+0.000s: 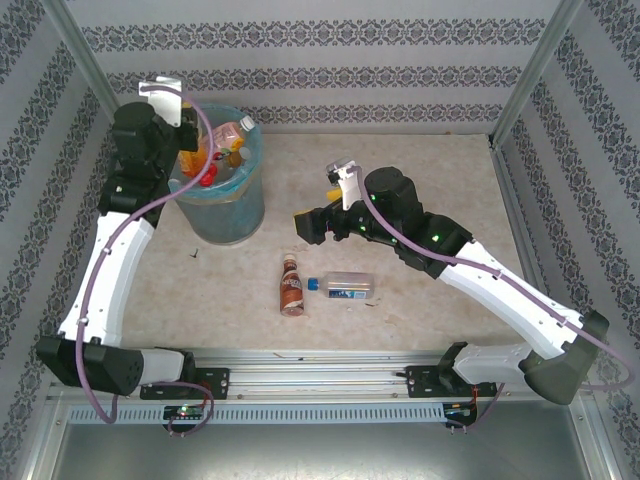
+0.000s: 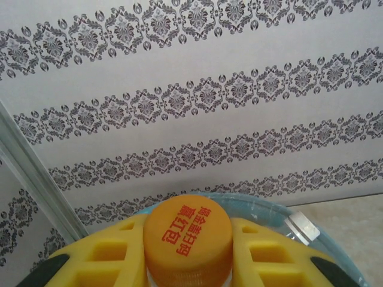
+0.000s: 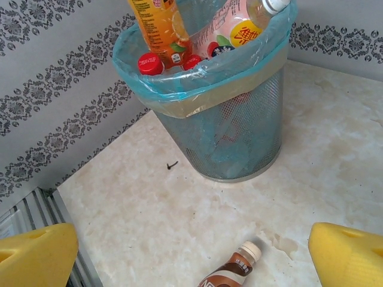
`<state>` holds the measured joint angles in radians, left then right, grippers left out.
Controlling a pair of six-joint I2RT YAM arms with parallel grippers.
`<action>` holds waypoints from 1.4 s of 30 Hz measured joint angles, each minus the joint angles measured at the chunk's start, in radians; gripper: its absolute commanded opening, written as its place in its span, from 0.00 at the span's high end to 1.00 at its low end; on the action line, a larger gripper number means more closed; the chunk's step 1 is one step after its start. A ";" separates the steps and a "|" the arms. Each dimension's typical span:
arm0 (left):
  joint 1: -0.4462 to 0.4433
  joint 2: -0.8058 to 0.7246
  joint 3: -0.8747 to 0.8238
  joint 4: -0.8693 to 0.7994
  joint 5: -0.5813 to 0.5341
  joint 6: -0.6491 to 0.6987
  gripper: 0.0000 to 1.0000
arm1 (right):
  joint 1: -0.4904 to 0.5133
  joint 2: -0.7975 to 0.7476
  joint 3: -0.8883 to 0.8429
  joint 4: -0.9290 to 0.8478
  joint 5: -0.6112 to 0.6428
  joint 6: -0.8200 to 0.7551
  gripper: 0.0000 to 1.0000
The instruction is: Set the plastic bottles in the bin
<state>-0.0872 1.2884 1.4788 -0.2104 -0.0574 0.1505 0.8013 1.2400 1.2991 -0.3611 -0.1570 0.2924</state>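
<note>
**Bin nearly full, two bottles on the table**

Patterned wallpaper (image 1: pixel 330 60) closes in the pale stone-look table (image 1: pixel 450 200) on three sides, with metal posts at the back corners. Nothing stands between the arms and the bottles.

The bin (image 1: pixel 225 215) sits at the far left of the table, its wire wall lined with a blue bag. It is heaped. A pink bottle (image 3: pixel 233 27) leans against the rim on the right side, and two red caps (image 3: pixel 149 61) poke up near the front edge.

The left gripper (image 2: pixel 188 239) hangs over the bin. Its yellow fingers (image 2: pixel 108 251) are closed partway around the neck of an orange bottle (image 3: pixel 160 27), with the cap sitting up between them. That bottle stands almost upright, its lower end already inside the rim.

The right gripper (image 1: pixel 303 226) hovers mid-table, facing the bin, spread wide with nothing in it. Just nearer the arm bases lies a brown bottle (image 1: pixel 291 285), cap pointing away from them. A clear bottle (image 1: pixel 345 286) lies just beside it to the right, crosswise, its blue cap towards the brown one.

A small dark speck (image 3: pixel 172 164) lies on the table near the foot of the bin.
</note>
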 measured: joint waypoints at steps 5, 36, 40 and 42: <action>0.040 -0.038 -0.113 0.027 0.000 0.000 1.00 | 0.000 0.005 0.000 -0.002 0.000 0.009 0.02; 0.070 0.059 -0.185 0.158 0.241 0.138 1.00 | 0.000 0.039 0.000 -0.010 -0.008 0.026 0.02; 0.070 0.068 -0.171 0.129 0.274 0.158 1.00 | 0.000 0.039 0.000 -0.010 -0.008 0.026 0.02; 0.070 0.087 -0.154 0.116 0.291 0.169 1.00 | 0.000 0.039 0.000 -0.010 -0.008 0.026 0.02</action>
<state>-0.0174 1.3758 1.3247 -0.0944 0.2340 0.3195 0.8013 1.2789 1.2987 -0.3710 -0.1646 0.3183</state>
